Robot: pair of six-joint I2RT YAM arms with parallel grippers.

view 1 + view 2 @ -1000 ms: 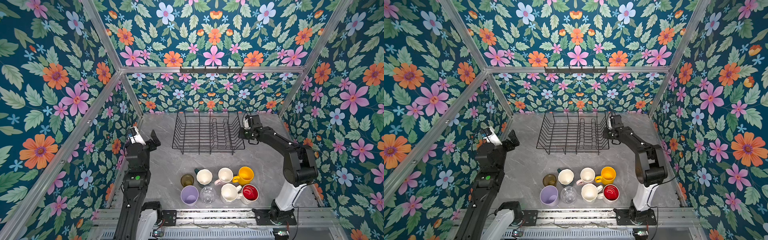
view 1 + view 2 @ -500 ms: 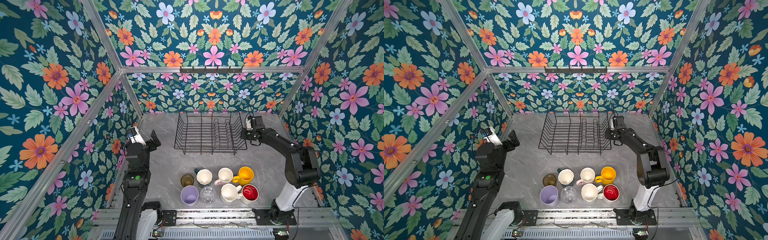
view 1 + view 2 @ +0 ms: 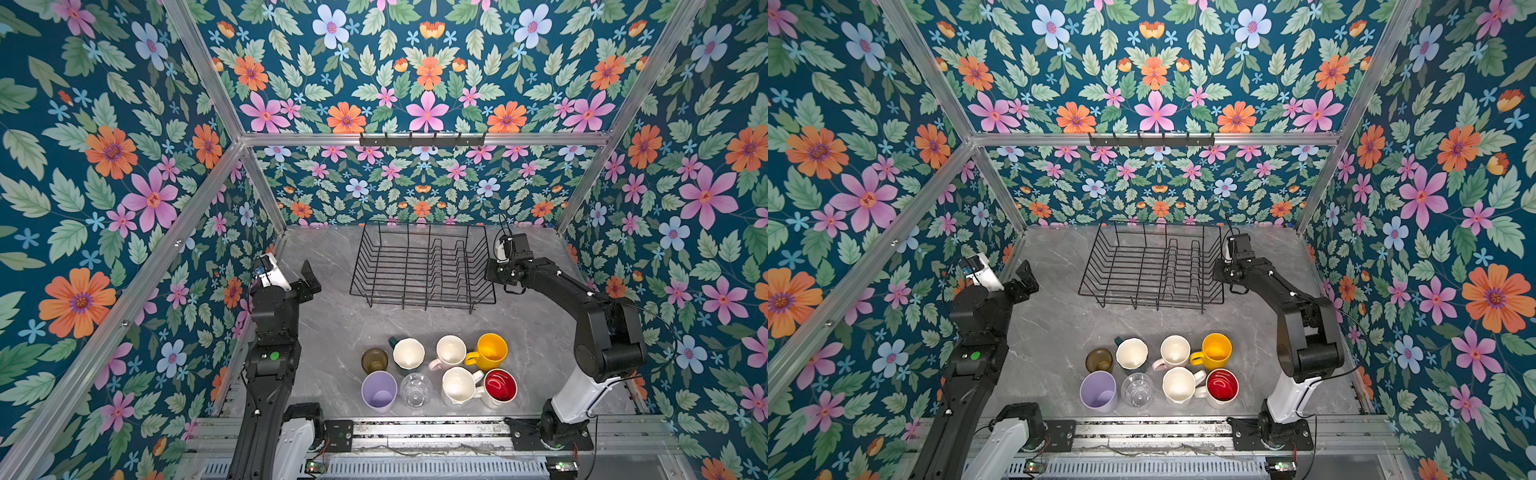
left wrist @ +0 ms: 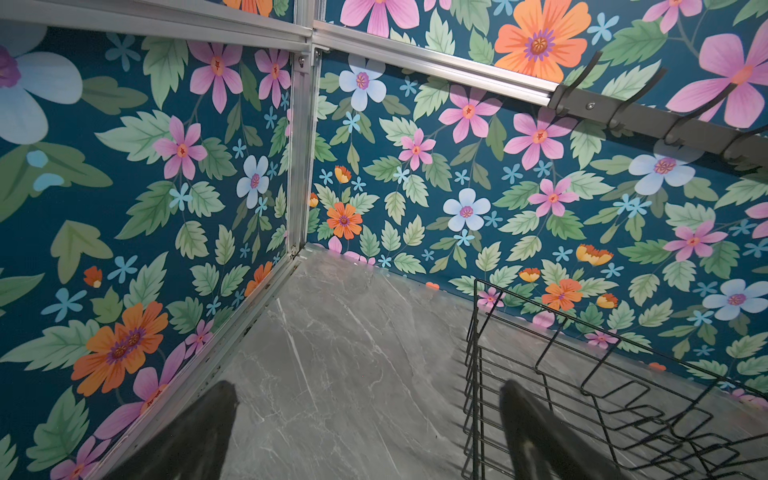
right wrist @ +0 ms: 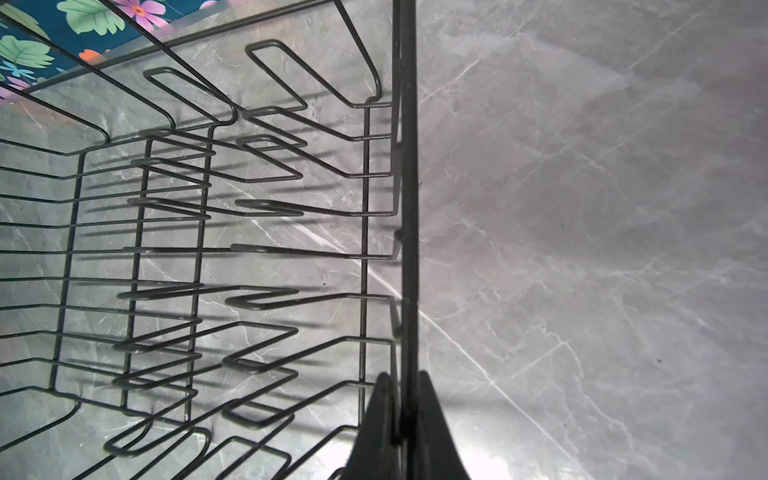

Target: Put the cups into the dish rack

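Since a second ago the black wire dish rack (image 3: pixel 422 266) has slid a touch toward the right side of the grey marble table (image 3: pixel 328 332), and the right gripper (image 3: pixel 493 275) went along with it. The wrist cam on that arm shows its two dark fingers (image 5: pixel 380 419) pinched on the rack's top rim wire, which runs straight between them. So yeah, it's clamped on the rack's right-hand side. The rack sits flat toward the back of the table, plate dividers upright.

Meanwhile the left gripper (image 3: pixel 311 282) hasn't budged. It hangs over the table's left side, near the rack's left end but not touching, jaws spread wide with nothing in them.

All eight cups are upright on the table in two tight rows by the front edge, well apart from the rack.
- **Back row, left to right:** olive-brown glass (image 3: pixel 374 360), dark teal mug with a cream inside (image 3: pixel 409 353), pale pink mug (image 3: pixel 451 351), yellow mug (image 3: pixel 490 351).
- **Front row:** lilac tumbler (image 3: pixel 378 391), clear glass (image 3: pixel 415 390), white faceted mug (image 3: pixel 458 385), white mug with red lining (image 3: pixel 500 385).
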